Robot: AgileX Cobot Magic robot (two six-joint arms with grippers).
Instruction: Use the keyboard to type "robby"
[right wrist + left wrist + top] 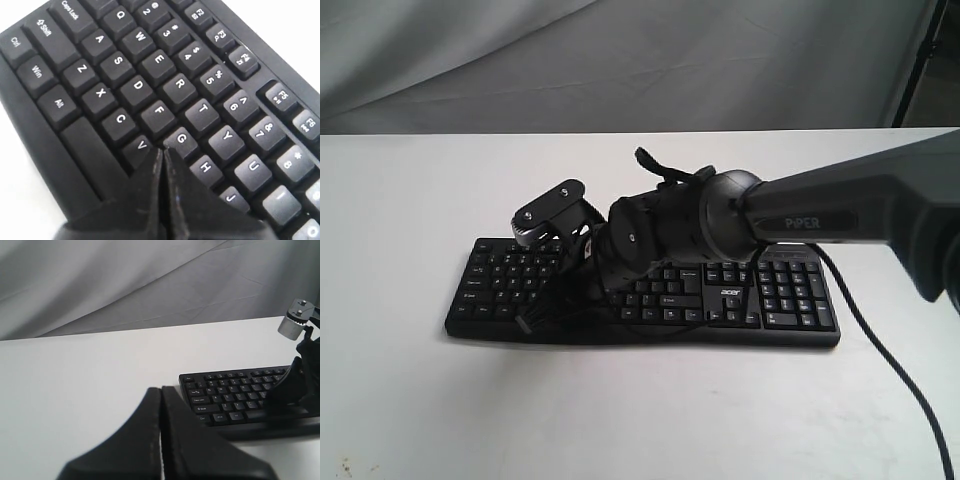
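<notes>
The black keyboard (780, 300) with white legends and an "acer" logo lies flat on the white table (640, 410). My right gripper (163, 149) is shut with nothing in it. It reaches across to the keyboard's (158, 60) left half, and its tips sit low between the V and G keys, hiding the key under them. In the exterior view that gripper (565, 308) is a dark mass over the letter keys. My left gripper (161, 388) is shut and empty, above bare table off the keyboard's (235, 397) left end, apart from it. It does not appear in the exterior view.
The thin black cable (880, 360) runs from my right arm over the keyboard's right end toward the front right of the table. The right arm (820, 215) spans above the number pad side. A grey cloth (620, 60) hangs behind the table's far edge.
</notes>
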